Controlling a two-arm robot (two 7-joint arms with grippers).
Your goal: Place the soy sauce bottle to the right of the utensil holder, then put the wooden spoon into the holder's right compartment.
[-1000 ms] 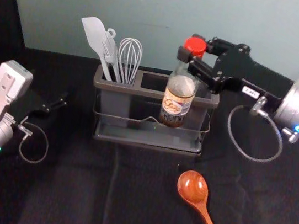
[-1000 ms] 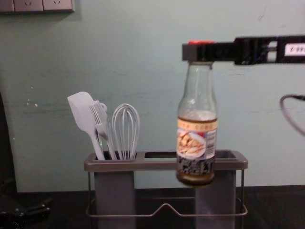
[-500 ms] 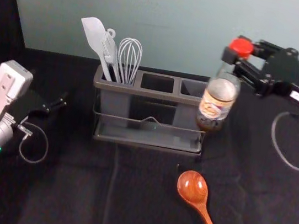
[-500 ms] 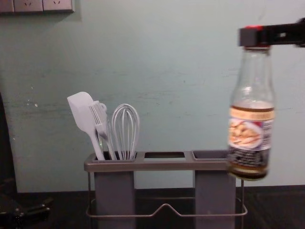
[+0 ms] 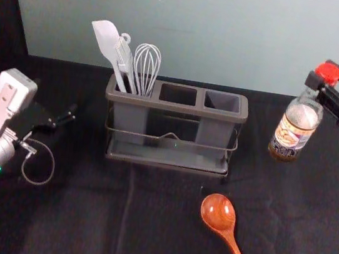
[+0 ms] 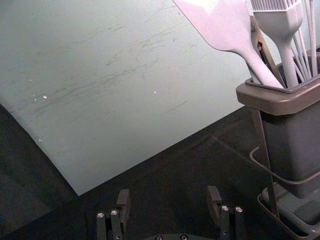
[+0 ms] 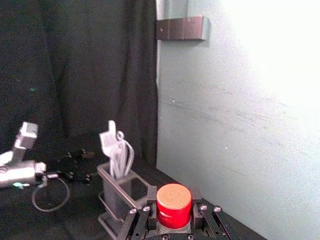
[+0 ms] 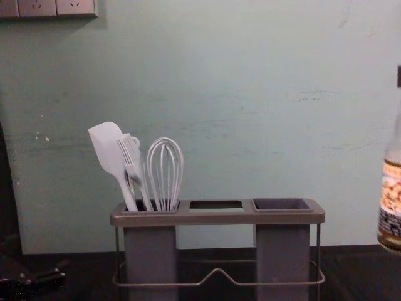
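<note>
In the head view my right gripper (image 5: 321, 86) is shut on the red cap of the soy sauce bottle (image 5: 295, 127), held to the right of the utensil holder (image 5: 154, 103). The right wrist view has the cap between the fingers of the right gripper (image 7: 173, 210). At the chest view's right edge the bottle (image 8: 391, 207) hangs in the air, tilted slightly. The wooden spoon (image 5: 219, 212) lies on the table in front of the holder. My left gripper (image 5: 70, 117) is parked at the left; in the left wrist view the left gripper (image 6: 169, 205) stands open and holds nothing.
A white spatula (image 5: 108, 39), a brush and a whisk (image 5: 146, 67) stand in the holder's left compartment. The holder's right compartment (image 5: 222, 101) has nothing in it. A pale wall (image 5: 191, 16) rises behind the black-covered table (image 5: 162, 221).
My right gripper has carried the bottle rightward, from in front of the holder's right compartment to beyond its right end. The left arm, holder and spoon have stayed where they were.
</note>
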